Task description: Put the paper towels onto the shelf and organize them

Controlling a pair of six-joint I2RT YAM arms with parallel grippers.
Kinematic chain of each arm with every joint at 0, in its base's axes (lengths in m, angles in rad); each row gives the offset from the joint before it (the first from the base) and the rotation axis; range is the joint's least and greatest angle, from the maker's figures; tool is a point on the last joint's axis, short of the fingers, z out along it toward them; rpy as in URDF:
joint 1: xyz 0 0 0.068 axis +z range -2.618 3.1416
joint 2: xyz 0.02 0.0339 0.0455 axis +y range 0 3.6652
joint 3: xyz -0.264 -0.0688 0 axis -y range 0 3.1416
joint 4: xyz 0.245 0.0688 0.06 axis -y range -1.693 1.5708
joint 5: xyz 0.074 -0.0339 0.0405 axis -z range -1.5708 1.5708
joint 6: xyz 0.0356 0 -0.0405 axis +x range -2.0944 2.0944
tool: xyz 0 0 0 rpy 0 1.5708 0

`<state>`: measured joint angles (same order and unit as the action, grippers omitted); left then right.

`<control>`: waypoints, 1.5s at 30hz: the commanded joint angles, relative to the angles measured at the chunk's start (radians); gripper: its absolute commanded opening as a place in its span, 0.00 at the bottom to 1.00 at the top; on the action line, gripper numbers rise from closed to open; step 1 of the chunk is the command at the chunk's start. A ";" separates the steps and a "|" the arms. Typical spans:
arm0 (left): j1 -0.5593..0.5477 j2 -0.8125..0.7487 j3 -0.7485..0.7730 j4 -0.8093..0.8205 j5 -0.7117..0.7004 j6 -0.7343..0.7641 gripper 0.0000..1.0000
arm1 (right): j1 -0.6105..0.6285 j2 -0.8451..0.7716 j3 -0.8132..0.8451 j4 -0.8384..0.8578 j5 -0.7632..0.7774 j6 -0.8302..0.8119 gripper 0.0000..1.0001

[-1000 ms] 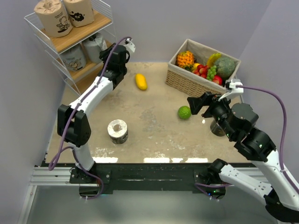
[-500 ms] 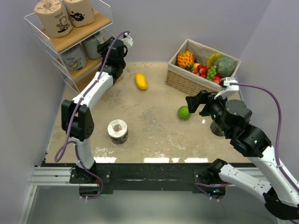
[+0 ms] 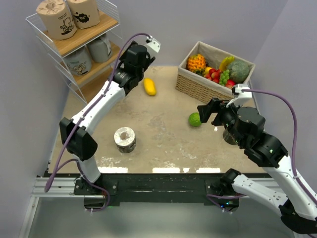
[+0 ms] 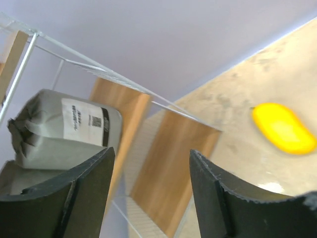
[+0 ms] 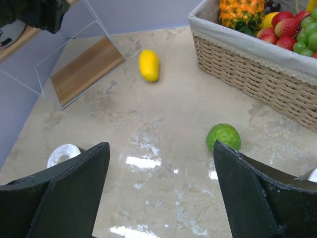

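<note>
The shelf [image 3: 74,42] stands at the far left corner. Two tan paper towels [image 3: 54,18] stand on its top board and two pale grey ones [image 3: 79,60] on the middle board. In the left wrist view a pale grey roll [image 4: 64,131] rests on a shelf board [image 4: 168,166]. My left gripper [image 3: 128,72] is open and empty, a little to the right of the shelf. A cream roll [image 3: 125,139] stands on the table at front left. A dark grey roll [image 3: 230,137] is mostly hidden under my right arm. My right gripper [image 3: 205,111] is open and empty above the table.
A yellow mango [image 3: 149,87] lies right of the shelf, and a green lime [image 3: 194,119] lies just left of the right gripper. A wicker fruit basket [image 3: 198,87] stands at the far right. The right wrist view shows the lime [image 5: 224,136], the mango [image 5: 149,65] and the basket [image 5: 247,74].
My left gripper has pulled back from the middle board to the right, leaving the pale grey roll on the shelf. My right gripper has barely moved.
</note>
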<state>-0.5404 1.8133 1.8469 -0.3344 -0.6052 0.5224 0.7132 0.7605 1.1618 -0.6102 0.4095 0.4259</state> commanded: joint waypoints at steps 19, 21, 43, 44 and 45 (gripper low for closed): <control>-0.026 -0.542 -0.528 -0.647 0.259 -0.873 0.68 | 0.002 -0.067 -0.148 0.027 -0.058 0.047 0.89; -0.026 -0.568 -0.564 -0.664 0.309 -0.886 0.68 | 0.002 -0.076 -0.160 0.029 -0.060 0.054 0.89; -0.158 -0.569 -0.782 -0.532 0.421 -0.950 0.73 | 0.002 -0.116 -0.171 0.061 -0.080 0.053 0.89; -0.159 -0.566 -0.791 -0.523 0.424 -0.950 0.72 | 0.000 -0.118 -0.172 0.066 -0.080 0.054 0.89; -0.158 -0.563 -0.810 -0.506 0.427 -0.950 0.71 | 0.000 -0.119 -0.172 0.067 -0.078 0.056 0.89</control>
<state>-0.6937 1.2457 1.0760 -0.9173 -0.1577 -0.3916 0.7132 0.6518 0.9619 -0.5896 0.3435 0.4816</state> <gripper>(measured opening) 0.727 0.891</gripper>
